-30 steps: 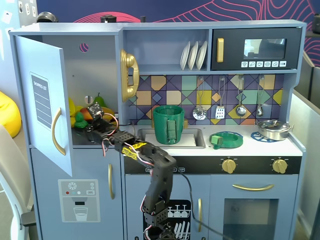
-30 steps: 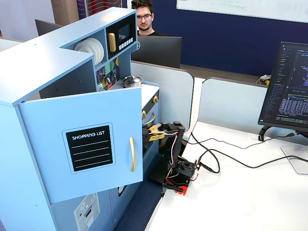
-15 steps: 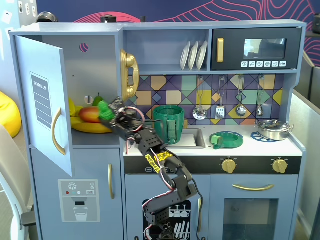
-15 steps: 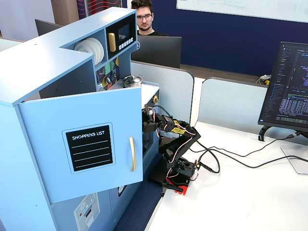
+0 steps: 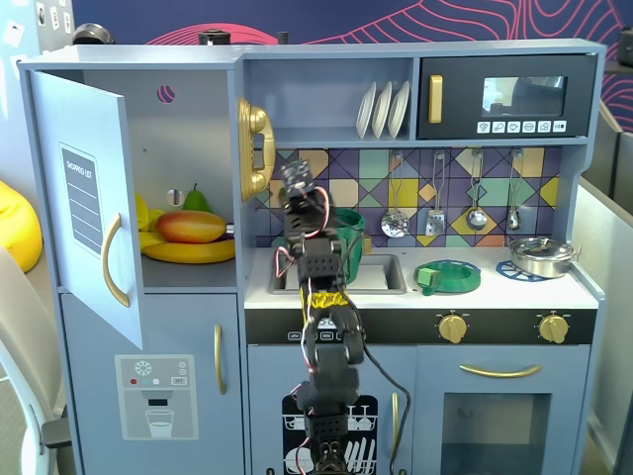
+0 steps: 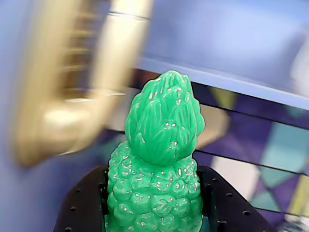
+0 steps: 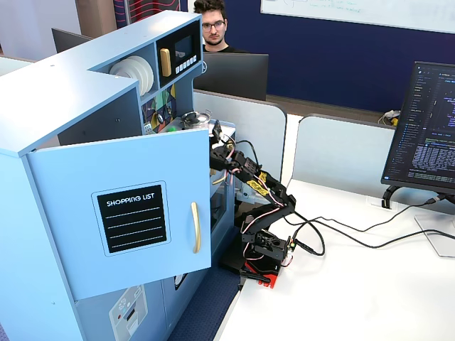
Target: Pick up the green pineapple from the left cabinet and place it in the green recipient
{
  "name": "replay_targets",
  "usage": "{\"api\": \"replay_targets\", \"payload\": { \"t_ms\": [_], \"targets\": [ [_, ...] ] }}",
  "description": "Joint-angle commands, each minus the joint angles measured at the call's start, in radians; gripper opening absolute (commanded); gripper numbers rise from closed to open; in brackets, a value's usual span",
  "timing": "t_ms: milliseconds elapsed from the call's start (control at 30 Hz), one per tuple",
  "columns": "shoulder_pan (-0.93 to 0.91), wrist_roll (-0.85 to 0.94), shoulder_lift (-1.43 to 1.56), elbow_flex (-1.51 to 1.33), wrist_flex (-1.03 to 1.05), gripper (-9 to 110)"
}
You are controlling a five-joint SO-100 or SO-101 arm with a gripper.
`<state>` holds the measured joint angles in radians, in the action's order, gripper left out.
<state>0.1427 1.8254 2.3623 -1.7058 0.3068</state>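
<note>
Green pineapple (image 6: 157, 169) clamped in my gripper (image 6: 154, 203), already out of cabinet (image 5: 129, 198). Carry step; next swing over pot (image 5: 348, 230), drop.

Arm reared upright in a fixed view; tool (image 6: 153, 212) clamped on the green pineapple (image 6: 157, 159).

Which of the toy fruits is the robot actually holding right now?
The green pineapple, gripped in the claw in the wrist view. The mango, bananas and pear lie in the left cabinet, untouched.
</note>
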Motion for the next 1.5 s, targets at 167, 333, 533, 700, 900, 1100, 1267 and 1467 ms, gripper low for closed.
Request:
{"api": "replay_targets", "payload": {
  "t_ms": [167,333,533,700,900,1100,1267,1467],
  "targets": [
    [-0.127,-0.094,-0.442,0.362,-0.103,0],
    [-0.130,-0.112,-0.606,0.437,-0.163,0],
    [-0.126,-0.126,-0.696,0.502,-0.163,0],
    [-0.130,-0.137,-0.701,0.499,-0.135,16],
    [-0.138,-0.152,-0.676,0.489,-0.130,23],
    [-0.147,-0.144,-0.640,0.453,-0.120,24],
    [-0.155,-0.143,-0.523,0.374,-0.091,24],
    [-0.152,-0.133,-0.156,0.132,0.067,23]
  ]
}}
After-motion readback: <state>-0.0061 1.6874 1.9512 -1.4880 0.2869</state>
